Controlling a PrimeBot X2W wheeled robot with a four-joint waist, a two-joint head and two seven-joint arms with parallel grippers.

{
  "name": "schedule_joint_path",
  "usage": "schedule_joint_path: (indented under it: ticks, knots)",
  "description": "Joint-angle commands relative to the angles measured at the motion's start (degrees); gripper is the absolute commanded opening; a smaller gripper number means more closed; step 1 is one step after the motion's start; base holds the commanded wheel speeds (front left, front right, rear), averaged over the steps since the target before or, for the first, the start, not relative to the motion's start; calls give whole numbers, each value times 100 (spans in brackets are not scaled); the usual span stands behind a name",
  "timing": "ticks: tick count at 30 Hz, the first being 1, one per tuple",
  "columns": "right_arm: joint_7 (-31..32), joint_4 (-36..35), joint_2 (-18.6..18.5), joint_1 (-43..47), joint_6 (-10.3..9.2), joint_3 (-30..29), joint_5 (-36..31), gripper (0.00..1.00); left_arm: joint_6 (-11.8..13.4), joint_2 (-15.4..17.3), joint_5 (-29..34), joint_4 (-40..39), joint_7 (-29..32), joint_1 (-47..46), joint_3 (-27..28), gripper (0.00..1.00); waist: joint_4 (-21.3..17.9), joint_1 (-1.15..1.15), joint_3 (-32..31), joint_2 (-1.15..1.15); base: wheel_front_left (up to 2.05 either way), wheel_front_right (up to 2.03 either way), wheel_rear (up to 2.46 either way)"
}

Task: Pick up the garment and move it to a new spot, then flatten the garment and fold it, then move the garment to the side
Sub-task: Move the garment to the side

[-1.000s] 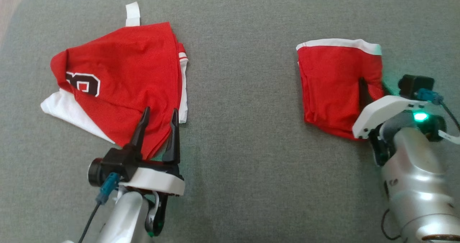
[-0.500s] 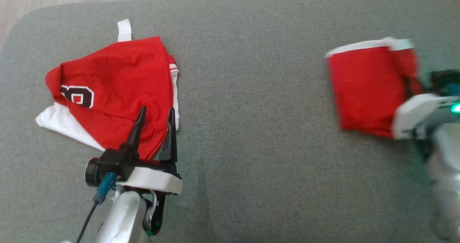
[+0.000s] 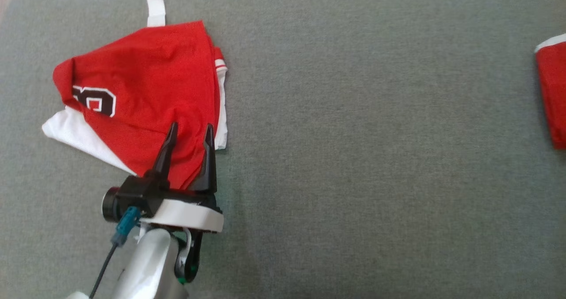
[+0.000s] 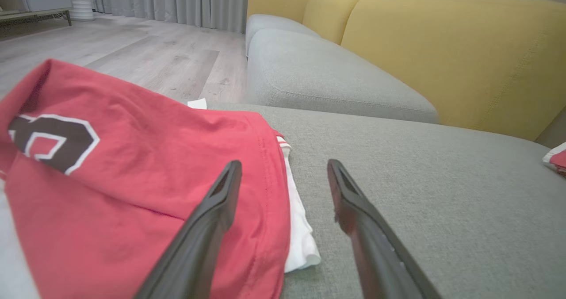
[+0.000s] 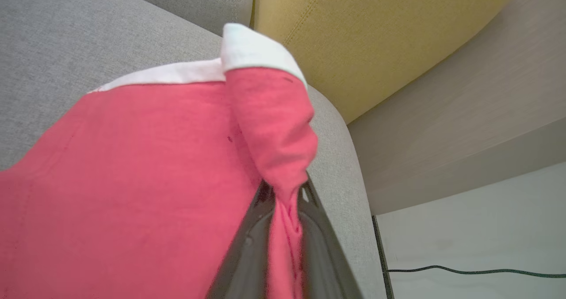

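A folded red garment with a white band (image 5: 146, 157) lies near the right end of the grey couch seat; its edge (image 3: 552, 95) shows at the head view's right border. My right gripper (image 5: 283, 197) is shut on a bunched red fold of it, which rises between the fingers. A second red and white garment with a dark numeral (image 3: 146, 91) lies crumpled at the left. My left gripper (image 3: 189, 133) stands open over that garment's near right edge, one finger (image 4: 212, 215) above the red cloth, the other (image 4: 353, 210) above bare cushion.
The grey couch seat (image 3: 353, 157) spreads between the two garments. A yellow backrest (image 4: 442, 47) and a further grey cushion (image 4: 318, 73) stand beyond. Wooden floor (image 4: 132, 55) lies past the seat's far edge. A black cable (image 5: 464, 271) runs on the pale floor at the right.
The right arm has carried its red garment rightward, almost out of the head view, which also shifted. The left gripper stays open over the numbered garment.
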Motion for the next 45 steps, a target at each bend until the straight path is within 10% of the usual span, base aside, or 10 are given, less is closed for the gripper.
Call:
schedule_joint_path:
  ticks: [1,13,15,16,27,38,45]
  knots:
    - [9,-230,-236,-40,-5,-86,-105,0,-24,32,-12,-191,-55,-242,237,100,60,0,94,0,0,0,0]
    - [256,-493,113,76,-5,-748,-439,0,-30,32,2,-158,-55,-309,265,100,47,0,180,0,0,0,0]
    - [271,-549,259,82,-5,-875,-387,83,-31,32,4,-136,-55,-308,260,100,25,0,139,0,0,0,0]
    - [287,-581,321,83,-5,-932,-376,100,-30,32,4,-125,-55,-306,262,100,11,0,108,0,0,0,0]
    - [-127,-1483,1188,91,-5,-733,-137,100,12,32,-20,-97,-55,-88,306,100,-124,0,-612,0,0,0,0]
    - [-524,-3129,2844,631,-5,-385,838,100,48,32,39,-207,-55,255,501,100,-187,0,-1263,0,0,0,0]
    - [-905,-3474,3095,1571,-5,135,1733,100,38,32,13,-183,-55,448,489,100,-123,0,-1471,0,0,0,0]
